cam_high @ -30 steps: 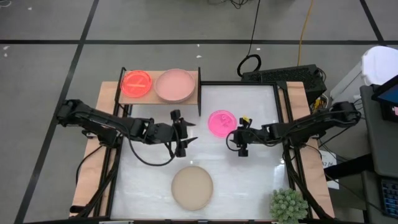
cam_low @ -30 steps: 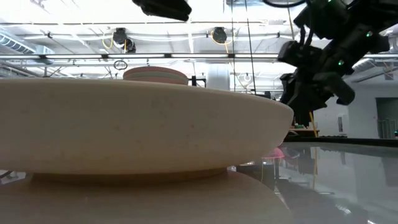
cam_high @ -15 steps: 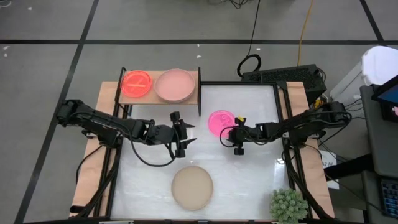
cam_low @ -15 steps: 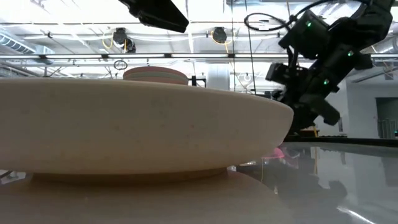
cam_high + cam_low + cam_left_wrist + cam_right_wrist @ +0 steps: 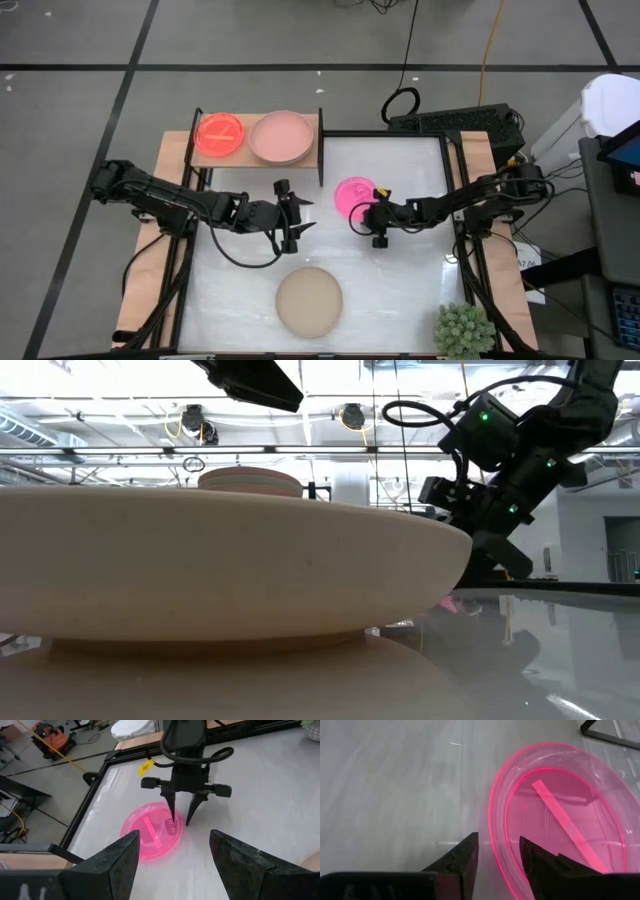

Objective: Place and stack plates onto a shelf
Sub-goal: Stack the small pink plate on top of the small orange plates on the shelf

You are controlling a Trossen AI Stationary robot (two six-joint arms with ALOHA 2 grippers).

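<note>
A small translucent pink plate (image 5: 352, 195) lies flat on the white table. My right gripper (image 5: 372, 218) is open at the plate's right-near rim, one finger over the inside and one outside (image 5: 497, 865). My left gripper (image 5: 292, 213) hovers open at mid-table, to the left of the plate, holding nothing. The shelf (image 5: 243, 160) at the far left carries an orange plate (image 5: 220, 133) and a dusty-pink plate (image 5: 281, 137). A large beige plate (image 5: 309, 300) rests on its foot near the table's near edge. My right gripper's fingers stand astride the pink plate's right-near rim (image 5: 496, 845), coming slanting down from the table's right. One finger (image 5: 172, 815) is inside the plate and the other (image 5: 192, 812) outside. I cannot tell whether either touches the plate.
A spiky green plant (image 5: 463, 328) sits at the near right corner. The black frame post (image 5: 321, 150) of the shelf stands just left of the pink plate. Bare white tabletop (image 5: 410, 280) lies between the beige plate and the right edge.
My right gripper has moved toward the table's left and down, tipping its fingers onto the pink plate's right-near rim. The left arm and all plates have stayed put.
</note>
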